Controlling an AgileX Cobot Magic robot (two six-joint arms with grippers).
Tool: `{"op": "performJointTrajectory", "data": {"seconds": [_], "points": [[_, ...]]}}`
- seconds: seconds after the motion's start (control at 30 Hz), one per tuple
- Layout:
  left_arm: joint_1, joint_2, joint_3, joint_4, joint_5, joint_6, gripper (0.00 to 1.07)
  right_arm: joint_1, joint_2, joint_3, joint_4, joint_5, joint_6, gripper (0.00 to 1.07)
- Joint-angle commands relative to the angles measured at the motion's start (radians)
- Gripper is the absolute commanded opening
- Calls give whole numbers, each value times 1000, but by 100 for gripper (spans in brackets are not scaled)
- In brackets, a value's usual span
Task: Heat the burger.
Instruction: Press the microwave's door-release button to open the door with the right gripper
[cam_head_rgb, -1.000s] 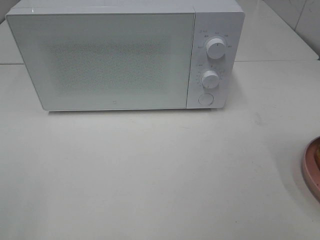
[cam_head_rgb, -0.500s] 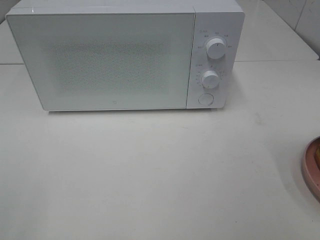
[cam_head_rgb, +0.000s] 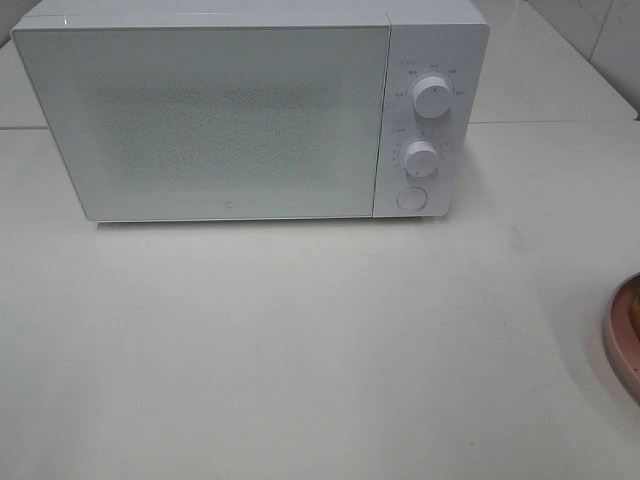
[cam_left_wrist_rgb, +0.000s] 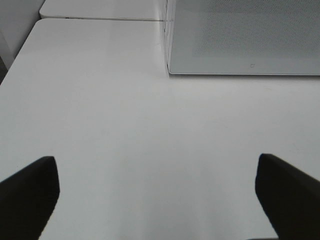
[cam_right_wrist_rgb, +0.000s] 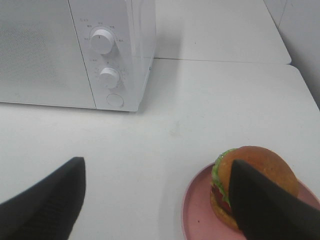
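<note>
Two knobs (cam_head_rgb: 430, 97) and a round button (cam_head_rgb: 410, 198) sat on the panel of the white microwave (cam_head_rgb: 220, 120) in the exterior high view. Its door was shut, and it stood at the back of the white table (cam_head_rgb: 300, 350). A pink plate (cam_head_rgb: 618, 345) was cut off by the view's right edge, well apart from the microwave. Neither arm showed here.

Left wrist view: left gripper (cam_left_wrist_rgb: 156, 165) hung over bare table with its dark fingers (cam_left_wrist_rgb: 30, 195) spread wide and nothing between them. A lower corner of the microwave lay ahead.

Right wrist view: right gripper (cam_right_wrist_rgb: 157, 170) was open wide and held nothing. The burger (cam_right_wrist_rgb: 260, 162) sat on the pink plate, near the gripper. One finger (cam_right_wrist_rgb: 265, 210) overlapped the bun in the picture; I could not tell whether it touched. The microwave's control panel lay beyond, well apart from the plate.
</note>
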Motion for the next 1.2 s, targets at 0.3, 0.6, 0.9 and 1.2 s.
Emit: {"op": "performJointTrajectory", "data": {"seconds": [0.3, 0.6, 0.9, 1.2], "points": [[-7, -22, 3, 3, -15, 0, 100, -6, 200, -7, -4, -229, -7, 76], [-7, -22, 3, 3, -15, 0, 100, -6, 376, -7, -4, -411, -9, 76], [-7, -22, 3, 3, -15, 0, 100, -6, 569, -7, -4, -603, -9, 76], [-7, -22, 3, 3, -15, 0, 100, -6, 749, -7, -4, -757, -9, 76]]}}
